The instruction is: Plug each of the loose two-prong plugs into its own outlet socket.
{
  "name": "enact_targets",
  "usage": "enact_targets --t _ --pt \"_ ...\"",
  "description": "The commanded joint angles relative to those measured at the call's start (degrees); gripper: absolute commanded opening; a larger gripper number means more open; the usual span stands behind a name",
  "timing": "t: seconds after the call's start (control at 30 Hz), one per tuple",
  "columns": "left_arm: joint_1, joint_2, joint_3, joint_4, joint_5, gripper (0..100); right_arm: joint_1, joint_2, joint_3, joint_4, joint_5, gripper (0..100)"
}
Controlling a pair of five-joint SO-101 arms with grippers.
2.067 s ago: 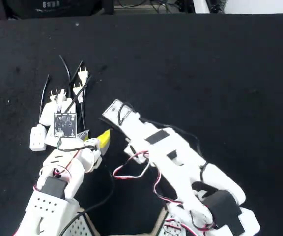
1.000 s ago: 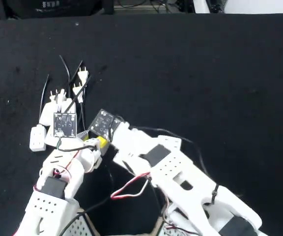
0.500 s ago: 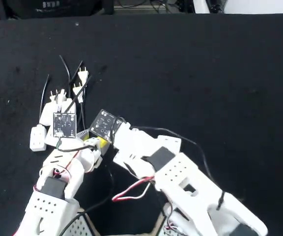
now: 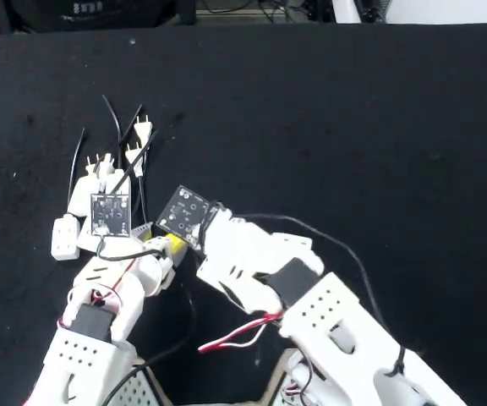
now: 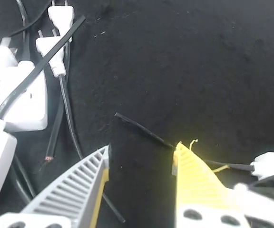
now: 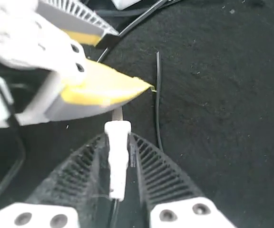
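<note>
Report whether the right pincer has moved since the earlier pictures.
Yes: the right pincer, holding a plug, shifted left toward the white socket.

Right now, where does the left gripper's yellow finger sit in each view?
High view: yellow finger left of centre, where the two arms meet.
Left wrist view: yellow finger opposite the grey finger, tip by a thin black wire.
Right wrist view: yellow finger just ahead of the white plug.
Shared landmark: that wire, beside the tip in both wrist views.
</note>
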Motion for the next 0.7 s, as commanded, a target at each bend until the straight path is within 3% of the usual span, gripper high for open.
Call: enact_targets --t 0.0,0.27,0.5,0.67 --pt "0.4 -0.26 -0.84 0.18 -0.26 22 -0.7 -2.68 -5.05 2.2 -0.44 1.0" --pt "-0.04 -0.26 -0.92 0.18 -0.26 22 -0.35 -2.33 -4.53 3.69 -2.9 1.0" --pt "-0.04 -0.26 -1.01 0.18 -0.26 22 4.48 -2.24 -4.0 8.62 -2.81 1.0" --pt "0.22 -0.26 -1.1 0.18 -0.26 22 0.7 0.22 -3.3 8.09 -3.16 1.0"
